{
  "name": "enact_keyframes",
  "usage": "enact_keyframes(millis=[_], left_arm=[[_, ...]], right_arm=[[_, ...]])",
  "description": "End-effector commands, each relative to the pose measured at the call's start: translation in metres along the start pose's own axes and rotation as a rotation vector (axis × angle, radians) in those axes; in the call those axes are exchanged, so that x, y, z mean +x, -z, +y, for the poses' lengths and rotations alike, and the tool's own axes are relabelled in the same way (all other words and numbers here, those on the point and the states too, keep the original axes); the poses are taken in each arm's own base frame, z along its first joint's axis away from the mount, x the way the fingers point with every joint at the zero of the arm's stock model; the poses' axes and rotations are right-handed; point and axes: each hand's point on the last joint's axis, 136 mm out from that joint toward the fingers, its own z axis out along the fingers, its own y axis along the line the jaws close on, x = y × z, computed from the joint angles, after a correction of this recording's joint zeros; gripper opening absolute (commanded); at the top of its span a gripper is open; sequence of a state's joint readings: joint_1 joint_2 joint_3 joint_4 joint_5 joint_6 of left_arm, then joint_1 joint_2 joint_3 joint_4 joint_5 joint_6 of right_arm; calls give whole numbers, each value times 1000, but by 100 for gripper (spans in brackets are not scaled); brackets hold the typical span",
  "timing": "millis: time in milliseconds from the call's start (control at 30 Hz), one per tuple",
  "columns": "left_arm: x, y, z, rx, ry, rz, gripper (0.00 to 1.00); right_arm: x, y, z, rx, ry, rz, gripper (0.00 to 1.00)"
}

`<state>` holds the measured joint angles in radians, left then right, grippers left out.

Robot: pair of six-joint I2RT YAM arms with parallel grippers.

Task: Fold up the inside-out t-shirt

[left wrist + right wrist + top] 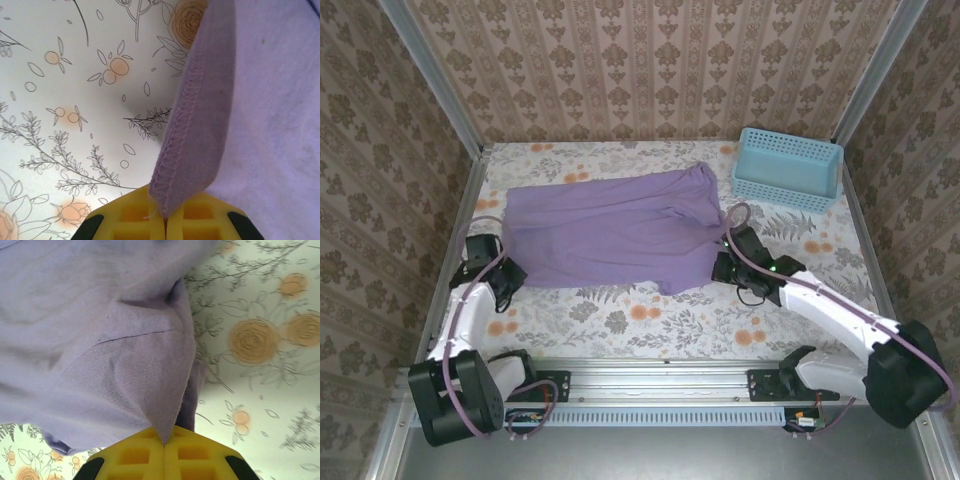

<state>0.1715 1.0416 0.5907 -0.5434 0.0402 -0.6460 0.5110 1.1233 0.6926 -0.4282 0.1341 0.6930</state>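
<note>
Lavender soft knit shirt lies spread at the centre of the table, long axis left to right, right end nearer the far edge. Its stitched hem is clamped in the left gripper, a seamed fold in the right gripper.

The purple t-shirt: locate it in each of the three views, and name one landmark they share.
Top external: the t-shirt lies spread across the middle, left of the blue basket.
Left wrist: right side, its stitched hem pinched in the shut left gripper at bottom centre.
Right wrist: upper left and centre, a fold pinched in the shut right gripper.
Shared landmark: the floral tablecloth under it.
</note>
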Motion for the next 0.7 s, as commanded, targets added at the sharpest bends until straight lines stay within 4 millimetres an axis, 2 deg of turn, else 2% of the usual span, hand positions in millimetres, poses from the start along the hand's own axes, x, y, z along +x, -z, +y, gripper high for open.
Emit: enact_keyframes(millis=[0,100,200,233,333,433,500,567,667], left_arm=[[-7,16,3,-20,-22,-49,1],[-10,23,-2,8,-26,-93,3],[-18,22,-12,23,-37,-93,3],[-21,19,-16,22,-43,-85,3],[-32,8,-26,1,-48,-53,3],[-44,-4,-33,-26,-42,-40,3],[-51,-12,-35,-46,-39,-33,3],[-55,-23,-38,-60,-33,-13,3],[-55,-40,-45,-58,-31,43,3]], right_arm=[[16,17,-35,134,-16,31,0],[13,26,-30,101,-31,17,0],[2,17,-13,75,-13,35,0],[-9,15,-6,79,3,29,0],[-34,-9,2,126,21,49,0],[-55,-46,10,93,-5,84,2],[-64,-65,11,112,9,102,8],[-71,-82,6,150,22,128,24],[-71,-88,-3,149,8,153,40]])
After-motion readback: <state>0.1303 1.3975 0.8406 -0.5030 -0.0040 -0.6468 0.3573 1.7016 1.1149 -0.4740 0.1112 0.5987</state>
